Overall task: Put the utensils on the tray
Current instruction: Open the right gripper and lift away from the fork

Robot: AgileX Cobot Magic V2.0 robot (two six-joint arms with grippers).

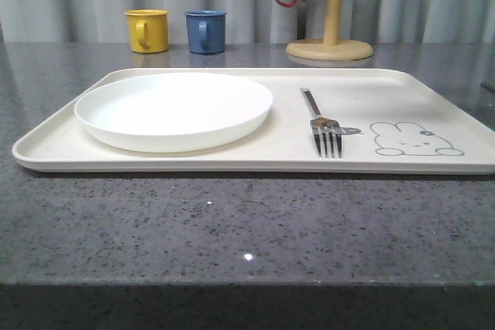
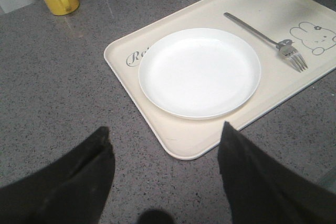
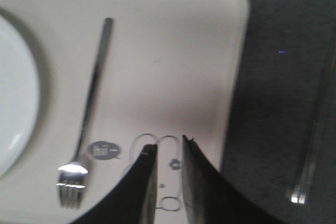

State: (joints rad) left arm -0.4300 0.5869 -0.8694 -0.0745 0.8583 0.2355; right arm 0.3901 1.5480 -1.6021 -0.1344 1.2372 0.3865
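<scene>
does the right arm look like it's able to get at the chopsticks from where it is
Probably yes. The right gripper hangs over the tray by the bunny drawing, nearly shut and empty, and the chopsticks lie on bare counter just beyond the tray's edge, nothing between.

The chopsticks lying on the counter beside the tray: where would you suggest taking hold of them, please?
Grip the chopsticks around mid-length, coming straight down with the right hand, one finger on each outer side. They lie flat and side by side on the countertop, apart from the tray, so pinching across both should lift them together.
</scene>
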